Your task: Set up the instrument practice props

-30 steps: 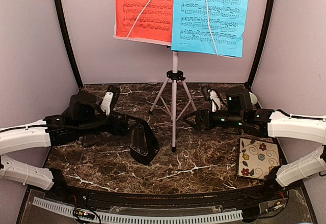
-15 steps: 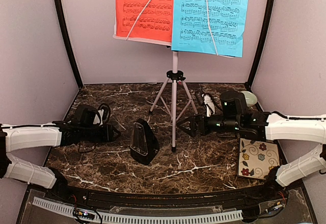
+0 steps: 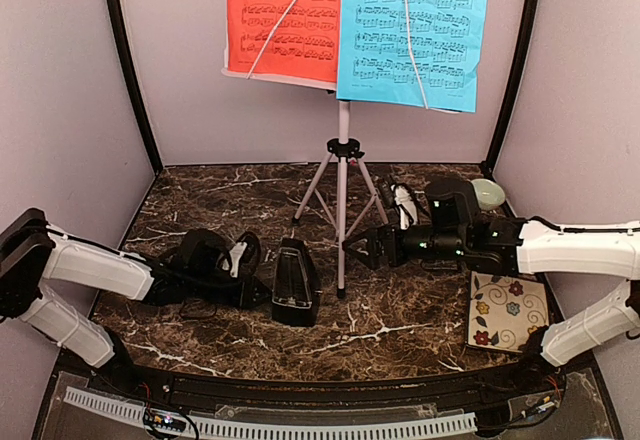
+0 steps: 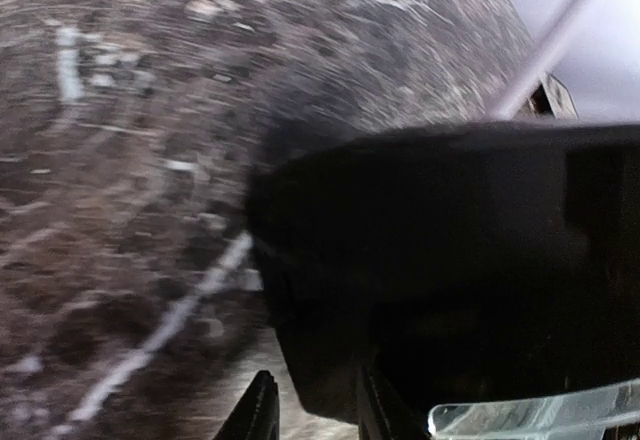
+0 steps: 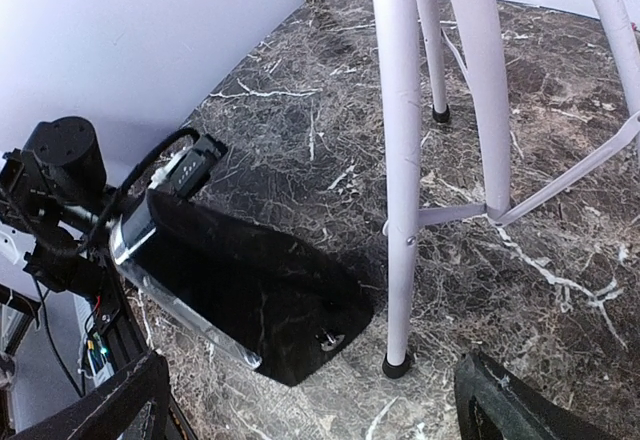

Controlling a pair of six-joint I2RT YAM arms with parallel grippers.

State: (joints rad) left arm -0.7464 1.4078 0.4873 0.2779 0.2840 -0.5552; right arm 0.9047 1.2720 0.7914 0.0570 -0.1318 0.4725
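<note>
Left gripper (image 3: 250,278) sits at the metronome's (image 3: 296,282) nine o'clock; gripping or not, I can't tell. Right gripper (image 3: 362,250) gapes. Probably light, tippy, slick-covered: pinch its flanks.

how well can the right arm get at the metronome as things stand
Probably not directly. The front leg of the music stand stands between the right arm, jaws open, and the metronome; the left arm crowds its other side. It would likely have to go round.

A white music stand (image 3: 343,160) on 3 legs holds a red page (image 3: 280,20) left, a blue page (image 3: 415,30) right. A small black metronome (image 3: 295,285) sits upright on the table (image 3: 200,190), just left of its front leg.
</note>
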